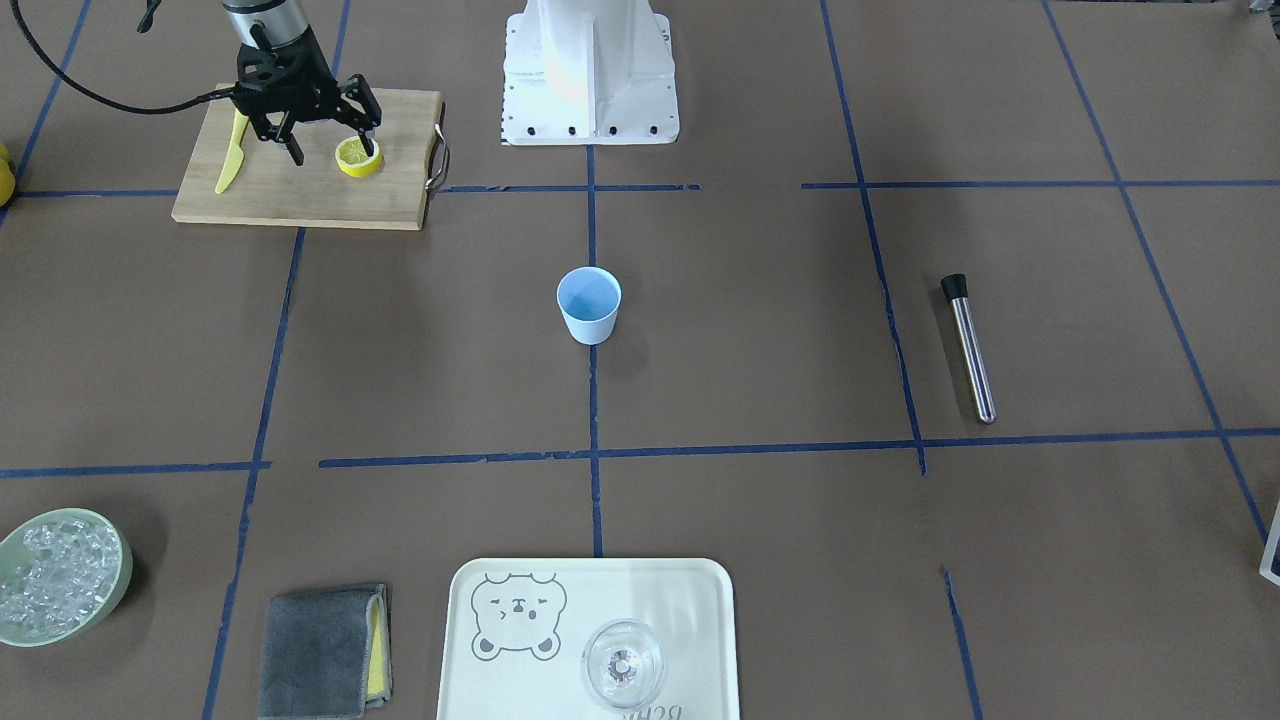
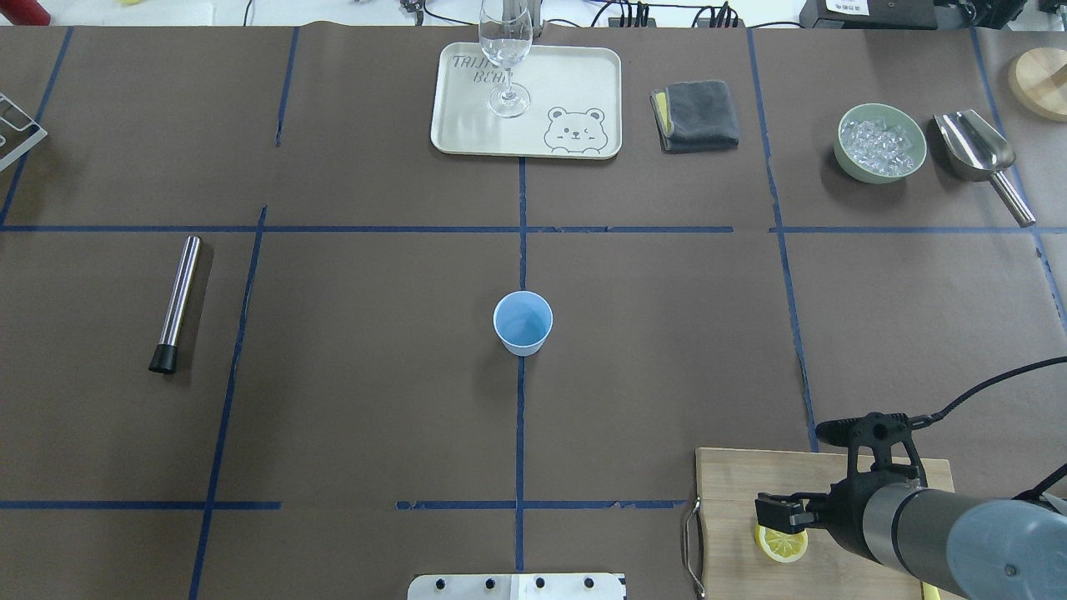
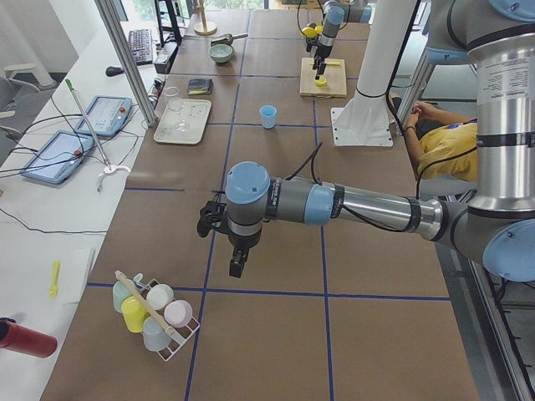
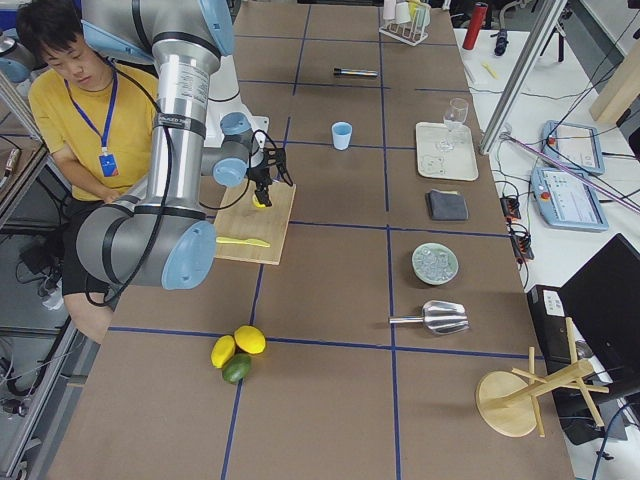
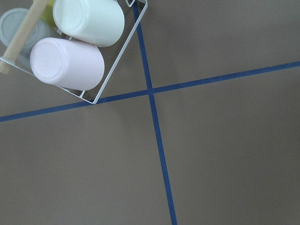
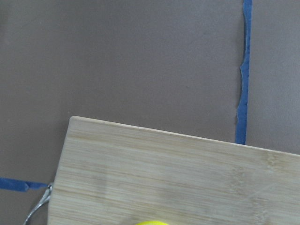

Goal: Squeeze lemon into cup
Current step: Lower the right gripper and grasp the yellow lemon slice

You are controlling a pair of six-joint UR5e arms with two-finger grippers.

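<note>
- Right gripper point(image 1: 333, 150) spread wide above the wooden cutting board point(image 1: 300, 197), one fingertip point(image 1: 372, 148) at the rim of the lemon point(image 1: 356, 161), a thick yellow disc lying flat.
- Light-blue tapered cup point(image 1: 589, 306) upright at table centre, bare blue inside.
- Farthest: clear glass point(image 1: 622, 664) on cream tray point(image 1: 690, 600); pale green bowl point(image 1: 124, 585) holds ice.

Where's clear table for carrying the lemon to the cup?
Bare table surrounds the cup, from cutting board to tray, and across to the steel rod. Crowded: the board, with lemon, yellow knife and right gripper over it.
</note>
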